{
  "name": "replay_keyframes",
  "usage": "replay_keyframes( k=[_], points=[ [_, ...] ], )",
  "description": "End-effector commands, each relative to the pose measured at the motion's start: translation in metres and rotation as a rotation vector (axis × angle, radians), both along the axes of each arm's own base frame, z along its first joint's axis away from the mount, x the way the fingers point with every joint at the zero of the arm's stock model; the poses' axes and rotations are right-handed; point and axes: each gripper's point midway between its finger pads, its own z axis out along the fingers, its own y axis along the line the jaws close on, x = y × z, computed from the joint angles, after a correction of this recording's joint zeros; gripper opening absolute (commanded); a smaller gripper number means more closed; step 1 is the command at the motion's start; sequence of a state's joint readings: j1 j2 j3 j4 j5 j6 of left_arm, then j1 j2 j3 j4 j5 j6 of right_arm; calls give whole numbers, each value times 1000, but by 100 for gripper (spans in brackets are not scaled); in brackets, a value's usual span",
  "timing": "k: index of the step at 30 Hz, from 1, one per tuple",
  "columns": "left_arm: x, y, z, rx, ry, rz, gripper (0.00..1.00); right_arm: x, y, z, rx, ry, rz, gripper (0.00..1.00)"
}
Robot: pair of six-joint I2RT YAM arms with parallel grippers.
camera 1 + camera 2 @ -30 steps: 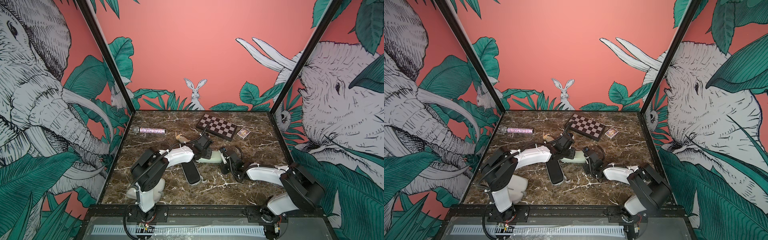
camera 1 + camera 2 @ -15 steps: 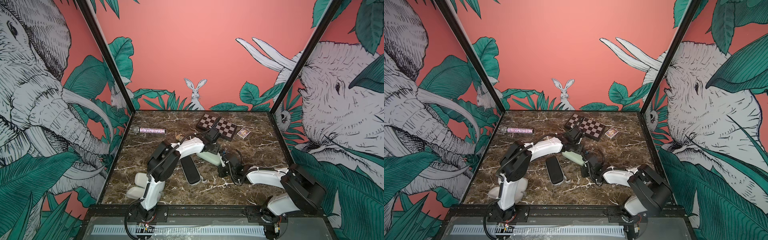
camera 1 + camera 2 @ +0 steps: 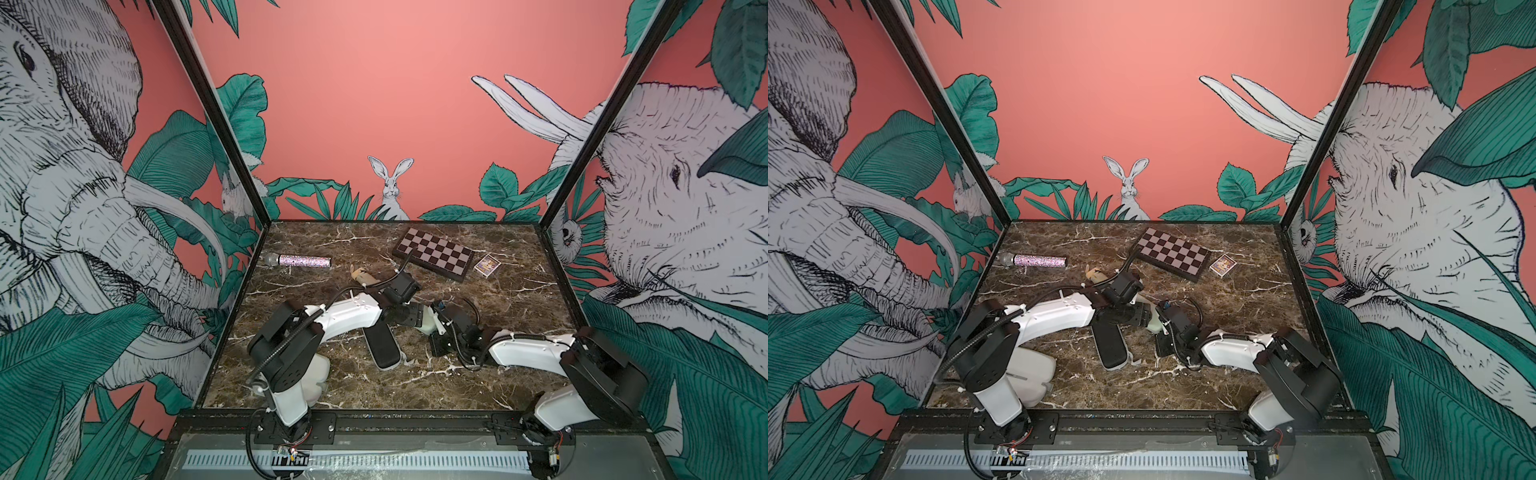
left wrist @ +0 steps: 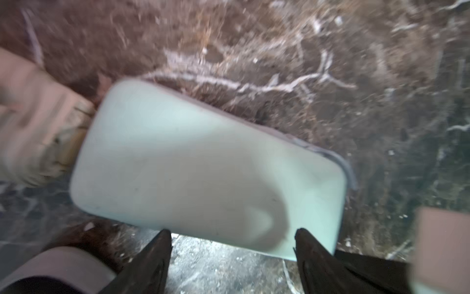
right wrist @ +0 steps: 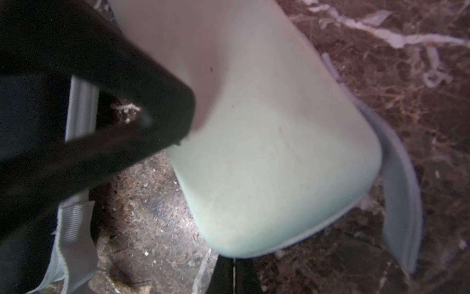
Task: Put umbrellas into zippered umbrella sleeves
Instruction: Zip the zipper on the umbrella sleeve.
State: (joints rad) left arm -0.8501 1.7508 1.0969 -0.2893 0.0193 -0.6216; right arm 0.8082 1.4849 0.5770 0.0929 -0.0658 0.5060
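Mint-green oblong hard-shell zip sleeve (image 4: 203, 165) lies on the brown marble table (image 3: 511, 286). The left hand (image 4: 231, 235) gapes wide at its edge, empty; the right hand (image 5: 175, 122) is closed tight beside it, any grip unclear.

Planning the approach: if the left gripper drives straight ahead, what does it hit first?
Probably the pale mint green oblong hard-shell zip case, right ahead of the open left gripper; gap unclear.

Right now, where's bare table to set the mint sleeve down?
Bare marble: between the card box and the right arm, and the front strip nearer than the black sleeve. Crowded: the middle, around mint sleeve and umbrella.
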Motion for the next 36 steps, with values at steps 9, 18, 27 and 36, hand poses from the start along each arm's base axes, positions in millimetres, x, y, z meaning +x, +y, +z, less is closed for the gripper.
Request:
replay_keyframes(
  k=[9,18,27,36],
  points=[
    [8,-5,-24,-15,26,83,85,-1,9,2,37,3,26,0],
    [54,9,-47,98,8,106,62,13,-43,-15,-173,-54,-15,0],
    [56,25,-76,164,57,98,50,50,-89,-7,-309,-105,-153,0],
    [52,23,-85,164,85,75,49,88,-82,0,-247,-129,-221,0]
  ],
)
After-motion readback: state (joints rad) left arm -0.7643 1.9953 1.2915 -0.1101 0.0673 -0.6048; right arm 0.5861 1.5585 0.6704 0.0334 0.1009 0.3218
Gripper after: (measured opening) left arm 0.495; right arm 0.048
